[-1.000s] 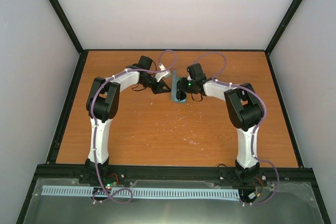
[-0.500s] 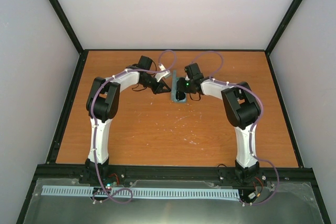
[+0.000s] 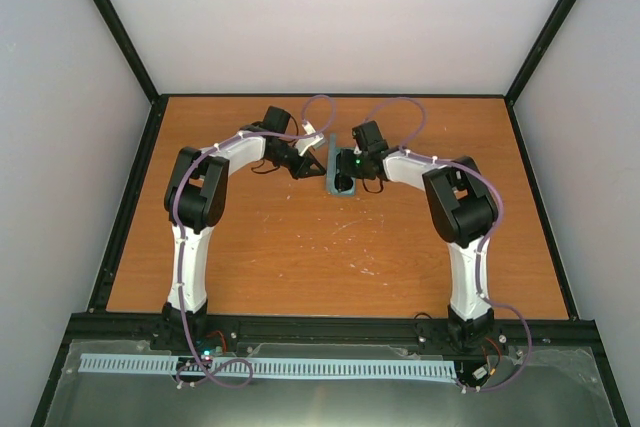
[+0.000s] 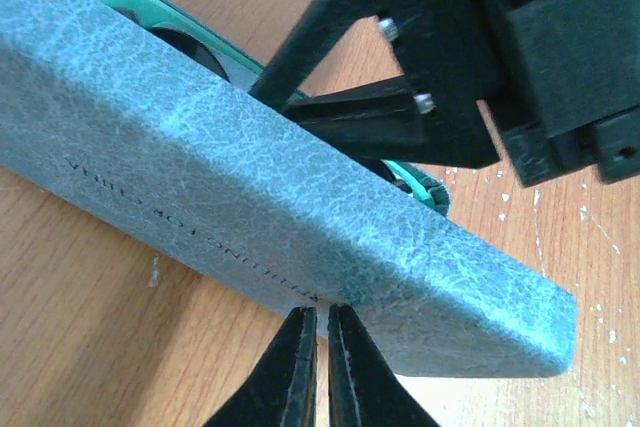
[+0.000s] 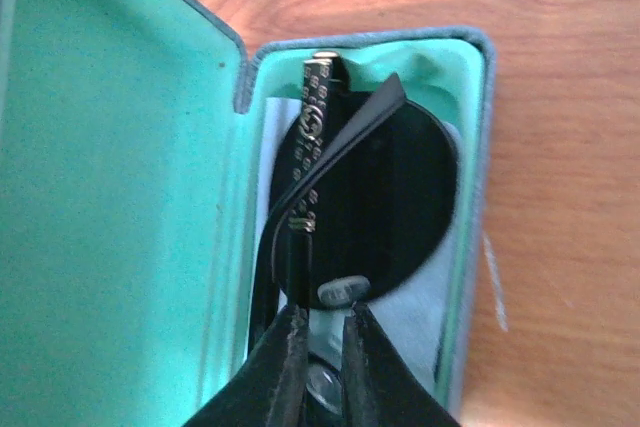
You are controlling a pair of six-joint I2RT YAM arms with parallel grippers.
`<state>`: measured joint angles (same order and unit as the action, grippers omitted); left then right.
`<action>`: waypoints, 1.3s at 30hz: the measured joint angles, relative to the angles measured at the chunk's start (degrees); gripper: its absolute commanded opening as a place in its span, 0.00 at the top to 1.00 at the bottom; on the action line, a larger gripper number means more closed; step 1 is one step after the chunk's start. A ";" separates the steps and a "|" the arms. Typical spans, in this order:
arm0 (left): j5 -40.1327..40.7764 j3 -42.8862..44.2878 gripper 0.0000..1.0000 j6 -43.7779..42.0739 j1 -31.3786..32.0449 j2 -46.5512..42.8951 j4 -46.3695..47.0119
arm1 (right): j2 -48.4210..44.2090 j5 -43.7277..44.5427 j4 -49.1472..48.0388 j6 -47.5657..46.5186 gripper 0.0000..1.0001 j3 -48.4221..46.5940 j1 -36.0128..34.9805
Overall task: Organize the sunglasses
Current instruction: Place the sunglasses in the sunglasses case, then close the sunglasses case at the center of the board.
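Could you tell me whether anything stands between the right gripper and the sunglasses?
Nothing visible does; the lid stands open to the side, and the right gripper sits right over the sunglasses in the case.

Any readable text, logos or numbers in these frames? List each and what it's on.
Case lid, outside: one line of dark print, upside down, too blurred to read.
Sunglasses, temple arm: round emblem over a repeating pattern; no legible letters.
No other text visible.

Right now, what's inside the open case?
The sunglasses lie in the case's green tray. One dark lens and a patterned arm show, over something pale, maybe a cloth. The right gripper covers the other lens.
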<state>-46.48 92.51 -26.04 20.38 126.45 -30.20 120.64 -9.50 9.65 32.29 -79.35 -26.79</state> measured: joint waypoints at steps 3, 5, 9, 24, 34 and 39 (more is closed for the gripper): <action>0.31 0.00 0.93 0.02 0.00 0.00 0.31 | -2.27 1.49 1.97 -0.55 0.79 1.05 -0.11; 0.70 0.00 0.94 0.02 0.00 -0.04 0.42 | -3.58 2.36 3.17 -0.81 0.71 1.16 -0.28; 1.81 0.00 0.94 0.00 0.00 -0.31 0.74 | -8.41 4.50 4.81 -1.53 0.70 2.29 -0.52; 2.82 2.14 0.94 0.37 0.00 -0.94 1.11 | -7.43 1.01 -2.16 4.63 0.97 11.39 7.61; 2.43 3.67 0.94 1.99 0.00 -0.79 1.07 | -2.93 -2.29 -5.79 5.73 0.97 8.70 5.90; 1.84 6.05 0.94 2.73 0.55 0.85 1.14 | -2.34 -3.58 -7.19 5.73 0.97 8.52 5.25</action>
<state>-44.64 98.56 -23.31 20.93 127.31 -29.06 118.30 -13.08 2.46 38.02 -70.83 -21.54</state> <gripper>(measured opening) 0.061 0.031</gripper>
